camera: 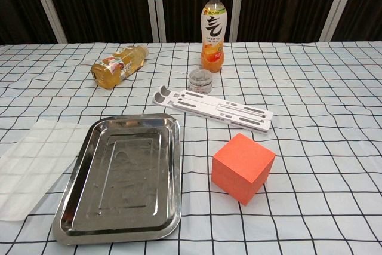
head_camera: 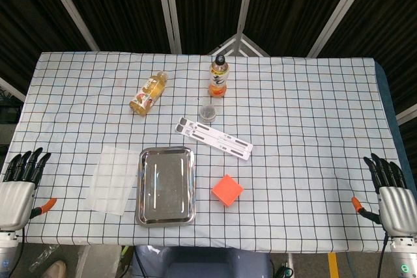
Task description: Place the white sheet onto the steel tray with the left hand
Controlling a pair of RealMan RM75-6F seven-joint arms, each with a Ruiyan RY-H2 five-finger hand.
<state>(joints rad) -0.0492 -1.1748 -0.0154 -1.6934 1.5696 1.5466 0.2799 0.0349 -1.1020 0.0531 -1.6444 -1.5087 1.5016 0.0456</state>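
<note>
The translucent white sheet (head_camera: 111, 179) lies flat on the checked tabletop (head_camera: 300, 115), just beside the empty rectangular steel tray (head_camera: 143, 187) at its 9 o'clock, so the task appears not yet begun. The robot's left hand (head_camera: 19, 183) waits off the tabletop's edge at about 8 o'clock, fingers (head_camera: 26, 162) released and holding nothing; the right hand (head_camera: 393, 193) sits likewise at 4 o'clock, well apart from everything. Reaching, lifting and laying the sheet all remain. Neither hand shows in the chest view, which also cuts off the sheet's left edge. Whether sheet and tray touch is hard to tell.
</note>
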